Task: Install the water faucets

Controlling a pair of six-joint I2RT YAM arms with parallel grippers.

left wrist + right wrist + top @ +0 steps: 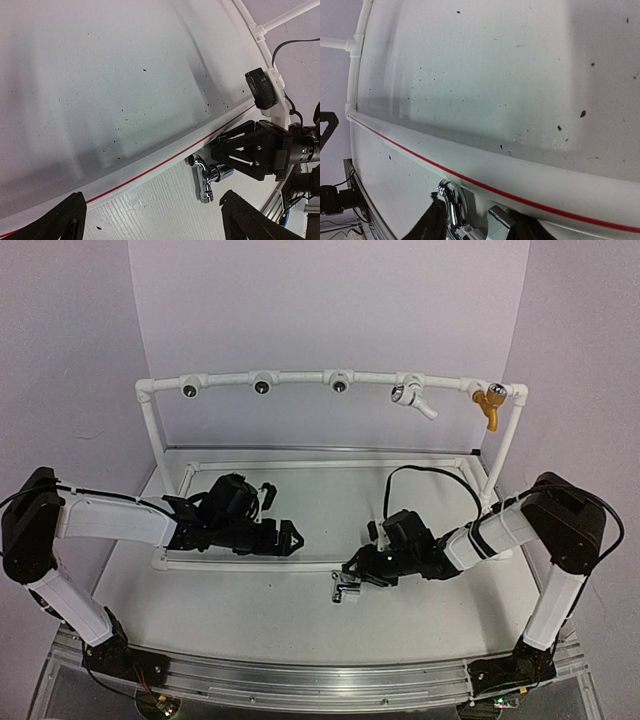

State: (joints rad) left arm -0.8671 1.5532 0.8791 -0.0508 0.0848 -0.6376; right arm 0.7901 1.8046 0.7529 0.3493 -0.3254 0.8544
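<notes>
Silver faucet (206, 176), white faucet (414, 400), orange-yel. faucet (489, 405); white pipe (545, 190) w/ red stripe

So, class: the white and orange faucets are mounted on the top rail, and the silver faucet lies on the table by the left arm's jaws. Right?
One slip: the silver faucet lies by the right arm's jaws, not the left's, as the top external view shows. The white faucet and orange faucet are indeed on the top rail.

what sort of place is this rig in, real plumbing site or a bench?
Most likely a lab test bench, not a real site: a freestanding white pipe frame serves as mock plumbing, plain backdrop panels close the scene in, and an aluminium mounting rail runs along the front.
</notes>
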